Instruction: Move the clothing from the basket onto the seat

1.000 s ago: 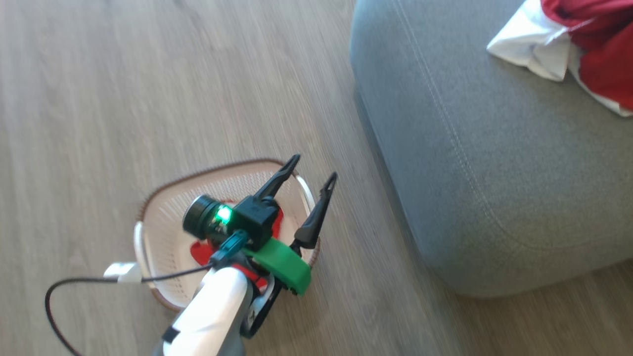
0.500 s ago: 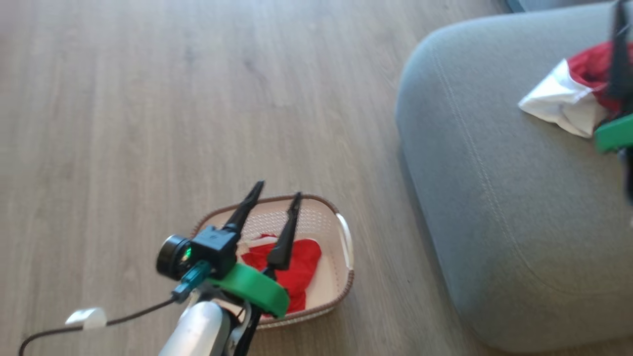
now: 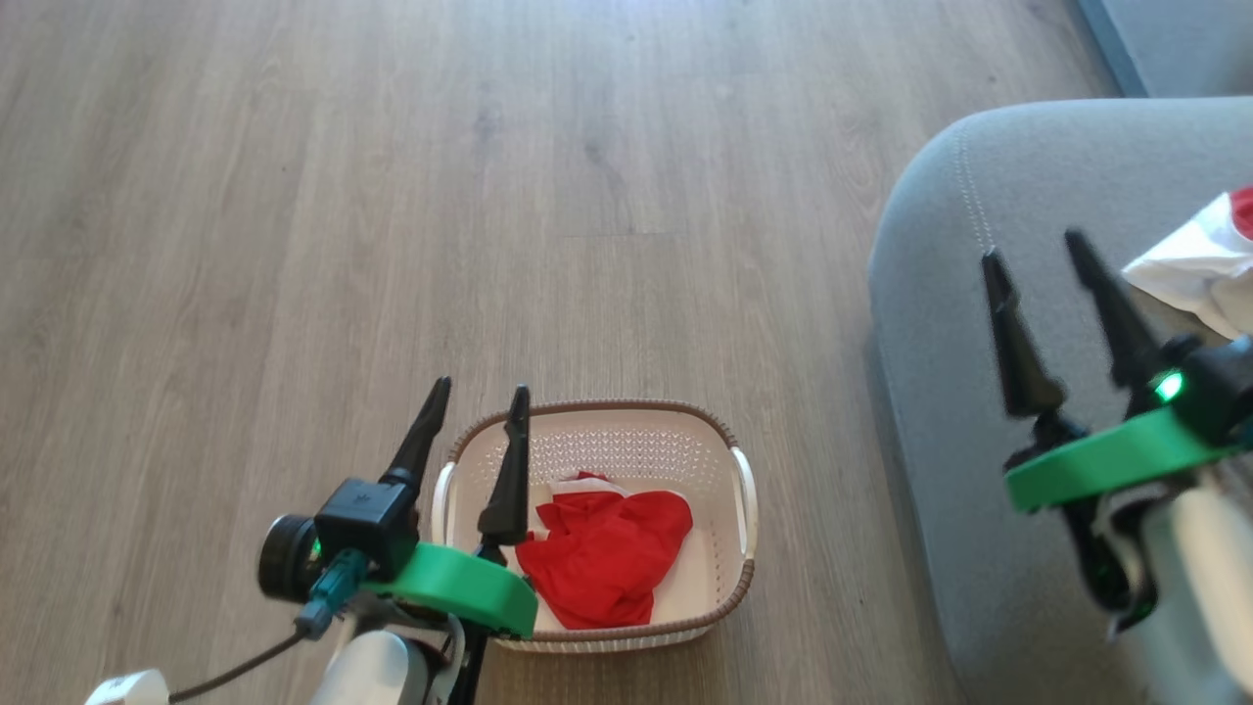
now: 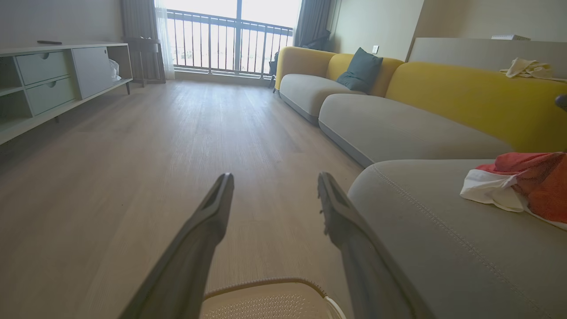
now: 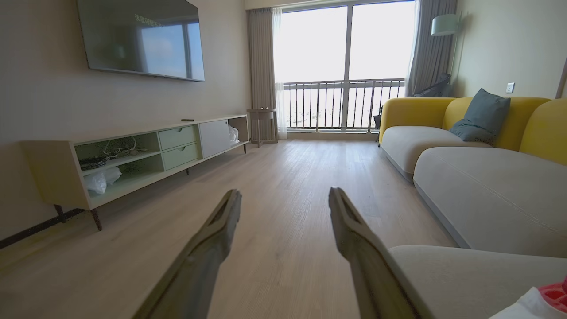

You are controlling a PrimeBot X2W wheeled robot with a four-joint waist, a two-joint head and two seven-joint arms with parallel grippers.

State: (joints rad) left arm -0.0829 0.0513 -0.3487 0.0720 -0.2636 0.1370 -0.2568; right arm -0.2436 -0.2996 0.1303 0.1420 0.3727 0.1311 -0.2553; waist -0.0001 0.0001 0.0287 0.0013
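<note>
The right gripper (image 5: 284,195), fingers parted, hangs over the seat (image 5: 469,274), beside what seems clothing (image 5: 533,306).

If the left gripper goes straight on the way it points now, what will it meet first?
Probably the wooden floor beyond the basket; the left gripper points beside the seat, not at it, though depth is unclear.

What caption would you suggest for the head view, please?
Open left end effector over basket with red garment; red-and-white garment on grey seat.
</note>
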